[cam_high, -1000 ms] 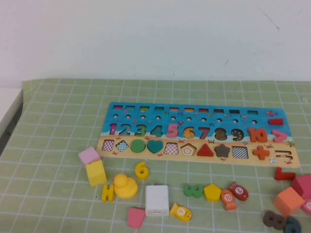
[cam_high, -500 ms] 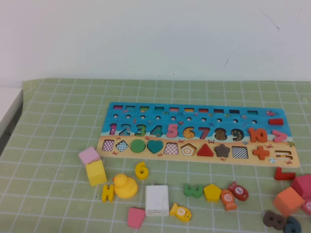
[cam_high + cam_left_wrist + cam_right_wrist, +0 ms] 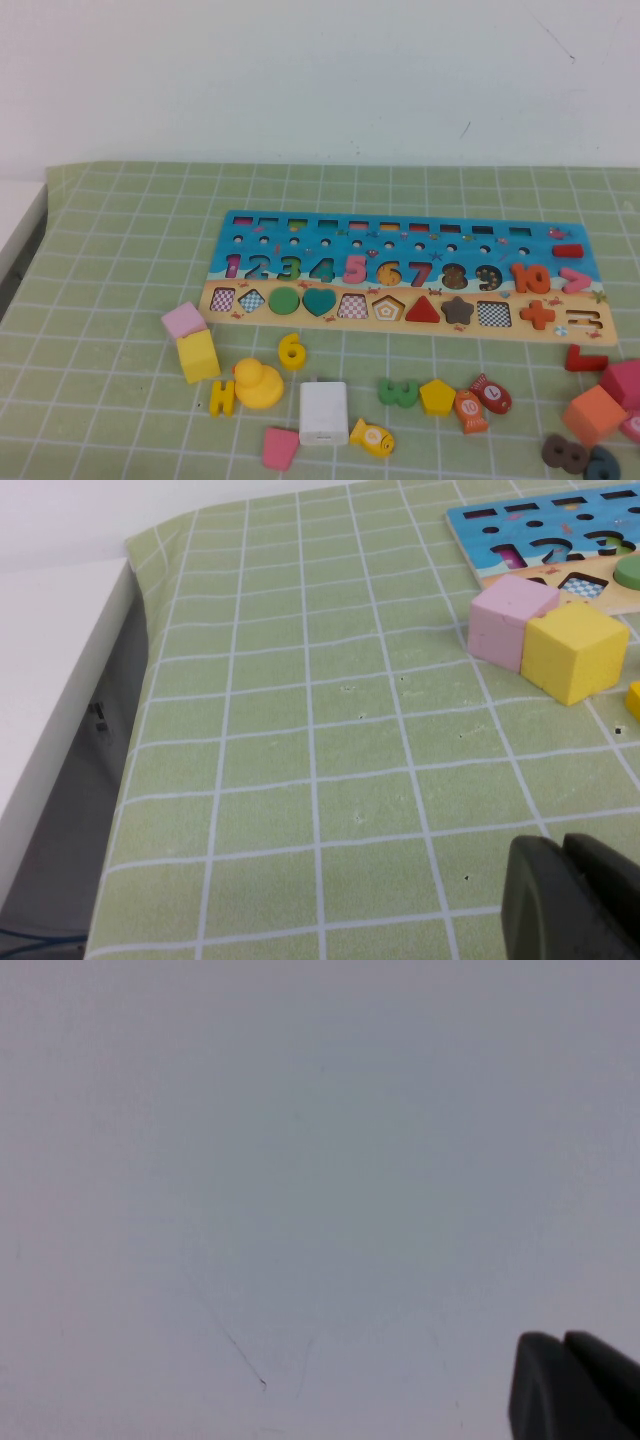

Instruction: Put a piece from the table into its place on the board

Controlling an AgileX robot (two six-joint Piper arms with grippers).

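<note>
The yellow numeral "6" piece (image 3: 291, 351) lies flat on the green grid mat, just in front of the board (image 3: 400, 225) and beside the yellow duck (image 3: 258, 384). The board has a blue band of numerals and a tan band of shapes; its "6" slot (image 3: 388, 273) shows orange. Neither arm shows in the high view. My left gripper (image 3: 565, 848) is shut and empty, high over the mat, away from the pink (image 3: 510, 618) and yellow (image 3: 575, 648) cubes. My right gripper (image 3: 563, 1341) is shut and faces the bare white wall.
Loose pieces lie in front of the board: pink cube (image 3: 183, 321), yellow cube (image 3: 198, 357), yellow H (image 3: 221, 398), white block (image 3: 323, 412), green 3 (image 3: 398, 391), yellow pentagon (image 3: 436, 397), fish pieces (image 3: 481, 400), blocks at right (image 3: 595, 412). The table edge drops at far left (image 3: 60, 730).
</note>
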